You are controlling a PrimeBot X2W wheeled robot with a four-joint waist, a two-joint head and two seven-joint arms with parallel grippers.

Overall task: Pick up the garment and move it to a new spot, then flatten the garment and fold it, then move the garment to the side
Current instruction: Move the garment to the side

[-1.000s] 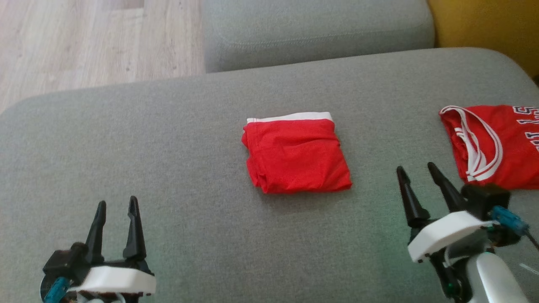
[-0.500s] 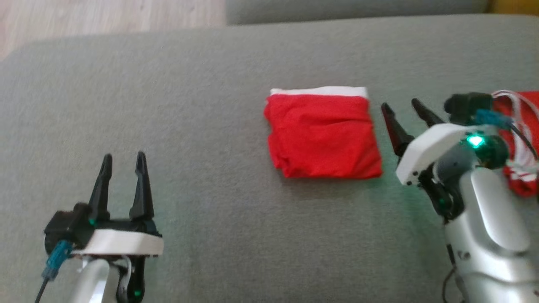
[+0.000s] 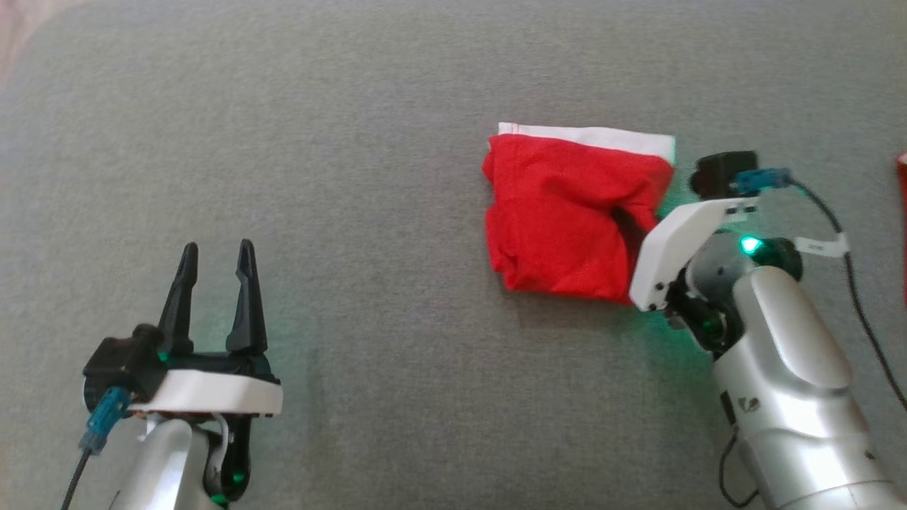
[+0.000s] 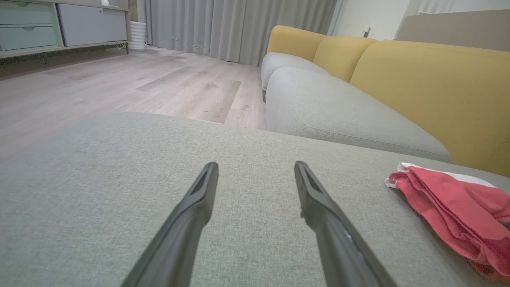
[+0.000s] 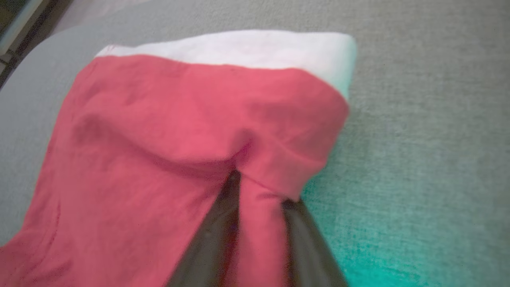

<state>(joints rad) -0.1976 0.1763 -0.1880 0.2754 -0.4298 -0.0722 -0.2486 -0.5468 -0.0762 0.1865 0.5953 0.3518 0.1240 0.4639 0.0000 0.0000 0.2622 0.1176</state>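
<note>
The garment [image 3: 560,212] is a folded red piece with a white band along its far edge, lying on the grey cushion [image 3: 354,142]. My right gripper [image 3: 633,221] has come in from the garment's right side and is shut on a pinched ridge of red cloth at that edge. In the right wrist view the fabric [image 5: 159,131] bunches up between my right gripper's [image 5: 259,191] dark fingers. My left gripper [image 3: 217,248] stands open over bare cushion at the lower left, well apart from the garment. The left wrist view shows that gripper [image 4: 255,164] open, with the garment [image 4: 450,199] at its right.
A sliver of another red garment [image 3: 903,227] shows at the right edge. Beyond the cushion lie a second grey seat [image 4: 338,107], yellow backrests [image 4: 430,87], wooden floor [image 4: 119,83] and a low cabinet [image 4: 59,28].
The head camera has tipped down. My right gripper moved left to the garment's right edge and closed on it, bunching the cloth. The left gripper stayed open and still.
</note>
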